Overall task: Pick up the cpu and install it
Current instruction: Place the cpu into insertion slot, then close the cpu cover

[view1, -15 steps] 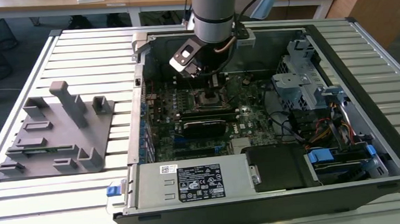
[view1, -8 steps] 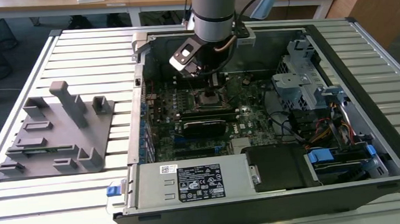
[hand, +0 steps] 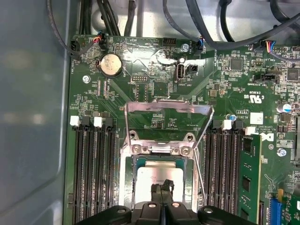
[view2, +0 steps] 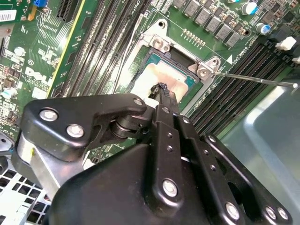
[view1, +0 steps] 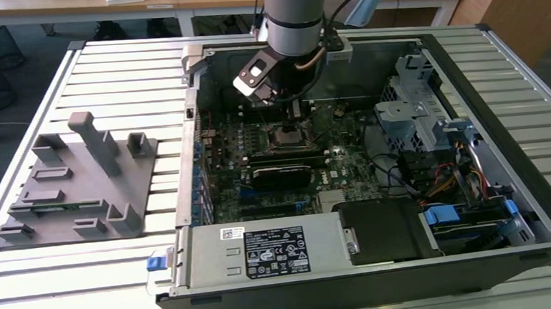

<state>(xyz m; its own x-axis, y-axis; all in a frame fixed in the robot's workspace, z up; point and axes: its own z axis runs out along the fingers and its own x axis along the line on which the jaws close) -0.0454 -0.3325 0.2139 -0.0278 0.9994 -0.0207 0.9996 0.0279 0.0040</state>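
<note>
The gripper, fingers clenched together, is hovering just above the cpu, which is sitting in the open motherboard socket.

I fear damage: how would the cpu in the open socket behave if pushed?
The cpu looks flat and stiff, so it probably cannot roll or tip. Its smooth metal top seems slippery. Lying within the socket, it would likely barely shift.

In the exterior view the computer case walls in the motherboard; the drive cage crowds the right of the frame, the power supply the lower middle. At the socket, the gripper, pinched closed, sits over the cpu, between raised load plate, lever and memory slots.
</note>
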